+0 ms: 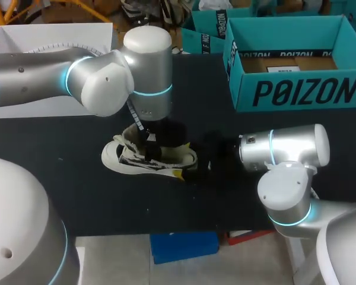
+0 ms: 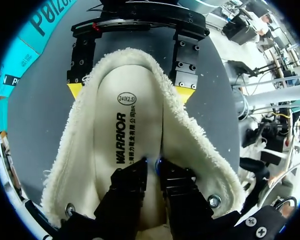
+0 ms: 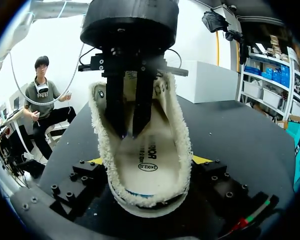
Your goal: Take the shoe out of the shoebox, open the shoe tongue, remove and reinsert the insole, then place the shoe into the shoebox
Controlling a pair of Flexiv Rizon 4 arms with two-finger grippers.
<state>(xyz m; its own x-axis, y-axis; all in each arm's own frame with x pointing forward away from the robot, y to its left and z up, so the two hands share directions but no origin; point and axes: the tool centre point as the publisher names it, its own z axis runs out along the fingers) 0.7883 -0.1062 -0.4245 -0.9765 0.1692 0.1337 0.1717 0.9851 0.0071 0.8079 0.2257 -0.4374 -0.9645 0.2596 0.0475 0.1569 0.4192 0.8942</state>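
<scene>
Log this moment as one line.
shoe: on table, outside shoebox | right gripper: shut on shoe heel | left gripper: inside shoe, at insole | insole: in shoe

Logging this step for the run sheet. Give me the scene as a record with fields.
shoe: on the black table, opening up
insole: lying flat inside the shoe
left hand: down inside the shoe, at the insole
right hand: shut on the shoe's heel end, one finger either side
shoebox: teal, open, far right of the table, apart from the shoe
</scene>
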